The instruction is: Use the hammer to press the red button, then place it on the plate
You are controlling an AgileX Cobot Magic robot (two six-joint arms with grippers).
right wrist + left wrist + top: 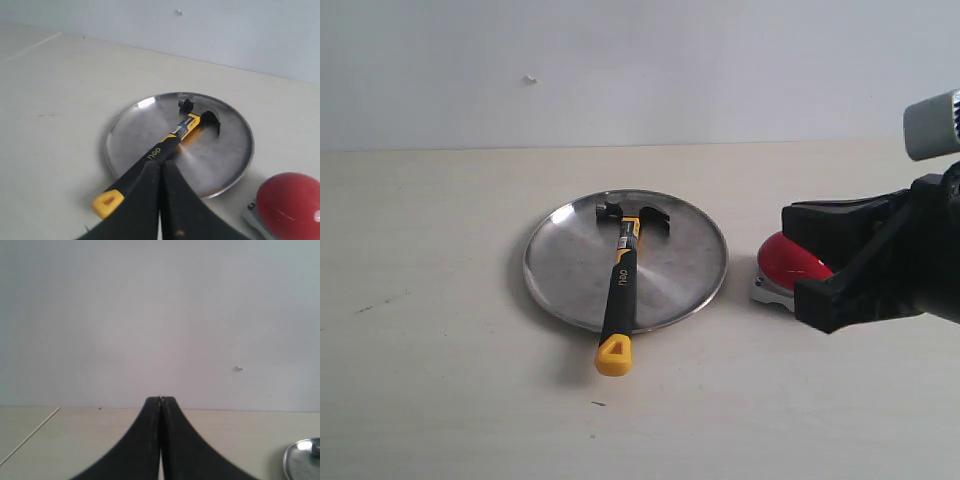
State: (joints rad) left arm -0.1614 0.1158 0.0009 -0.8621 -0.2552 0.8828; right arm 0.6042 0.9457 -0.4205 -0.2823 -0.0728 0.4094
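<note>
The hammer (620,285) lies on the plate (570,270), its dark head near the far rim and its yellow end hanging past the front rim onto the table. The red button (792,262) on its grey base sits just right of the plate, partly behind my right gripper (790,218). The right wrist view shows that gripper (160,164) shut and empty, above the hammer (165,147), with the plate (225,150) and the button (290,200) close by. My left gripper (160,400) is shut and empty, well away from the plate (300,460).
The light wooden table (440,330) runs back to a pale wall (620,70) with a small mark on it. A seam line crosses the table (30,437) in the left wrist view.
</note>
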